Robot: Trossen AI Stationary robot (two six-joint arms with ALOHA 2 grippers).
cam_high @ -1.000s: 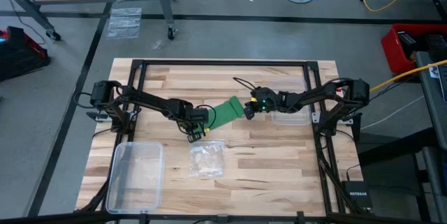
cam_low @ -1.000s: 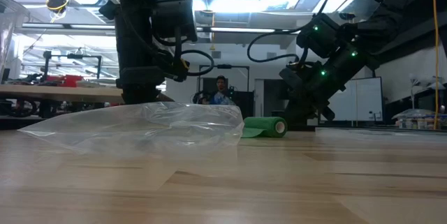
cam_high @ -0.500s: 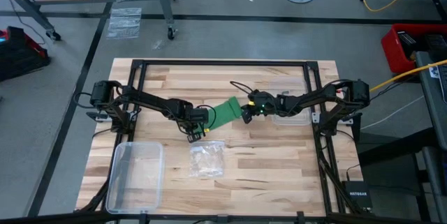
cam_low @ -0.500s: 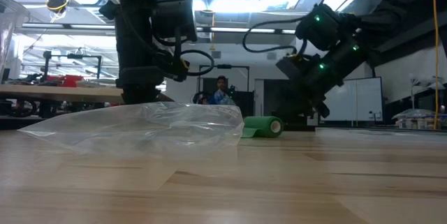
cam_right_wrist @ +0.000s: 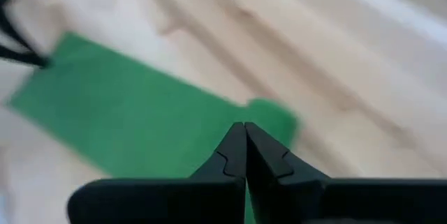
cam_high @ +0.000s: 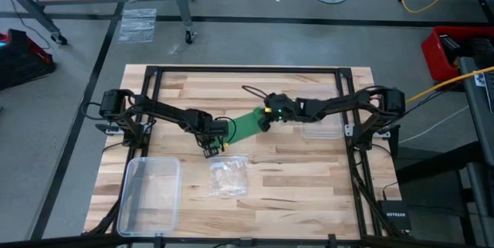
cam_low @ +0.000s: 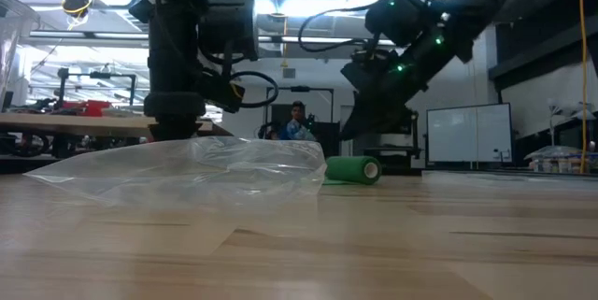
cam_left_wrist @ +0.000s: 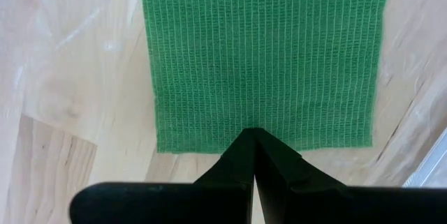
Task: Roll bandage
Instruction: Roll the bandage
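Observation:
The bandage is a bright green strip lying flat on the wooden table, slanting from its free end at the left up to a small roll at its right end. My left gripper points straight down, shut, at the strip's free end; in the low view the plastic bag hides its tips. My right gripper is shut and hangs slanted above the roll, clear of it; its wrist view shows the roll just past the fingertips. My left gripper stands with its shut fingertips on the middle of the strip's free end edge, coming from above and pointing down. The strip lies flat on the table and runs straight away from the fingers.
A crinkly clear plastic bag lies near the table's front, just in front of the left gripper. A clear plastic box stands at the near left, and a clear lid lies under the right arm. A person is in the room behind.
My right gripper, shut throughout, has risen off the table behind the roll and gone toward the table's left, coming over the roll. The roll and strip lie about where they were.

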